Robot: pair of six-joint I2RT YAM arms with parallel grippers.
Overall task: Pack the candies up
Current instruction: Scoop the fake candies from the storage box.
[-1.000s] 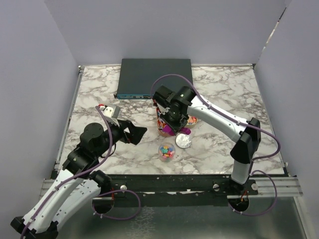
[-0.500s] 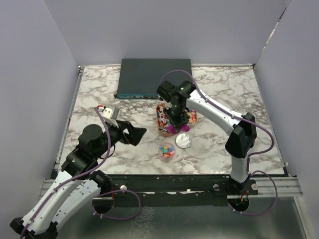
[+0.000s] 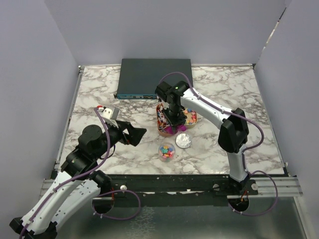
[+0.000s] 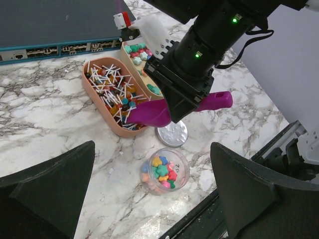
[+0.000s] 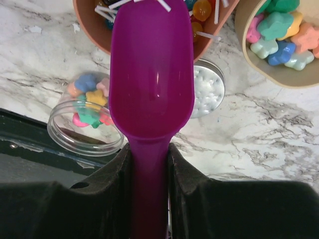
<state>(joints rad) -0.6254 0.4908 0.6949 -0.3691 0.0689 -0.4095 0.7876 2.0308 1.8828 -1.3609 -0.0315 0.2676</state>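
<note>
The candies are small flower-shaped sweets in mixed pastel colours. Some fill a clear jar [image 3: 166,151], which also shows in the left wrist view [image 4: 164,171] and the right wrist view [image 5: 87,114]. More lie in a beige bowl [image 3: 190,117] [image 5: 284,40]. My right gripper [image 3: 172,122] [image 5: 149,164] is shut on the handle of the purple scoop [image 5: 152,69] [image 4: 149,113]. The scoop looks empty and points over the near end of the peach tray [image 4: 107,92]. My left gripper [image 3: 139,133] [image 4: 152,159] is open and empty, left of the jar.
The peach tray [image 3: 162,119] holds white-stick lollipops. The jar's silver lid [image 3: 184,141] [image 4: 172,133] [image 5: 207,94] lies flat on the marble beside the jar. A dark blue box [image 3: 153,77] stands at the back. The table's black front rail runs just in front of the jar.
My right arm's elbow has swung left and nearer the trays; the scoop stays over the peach tray's near end. The left arm has not moved.
</note>
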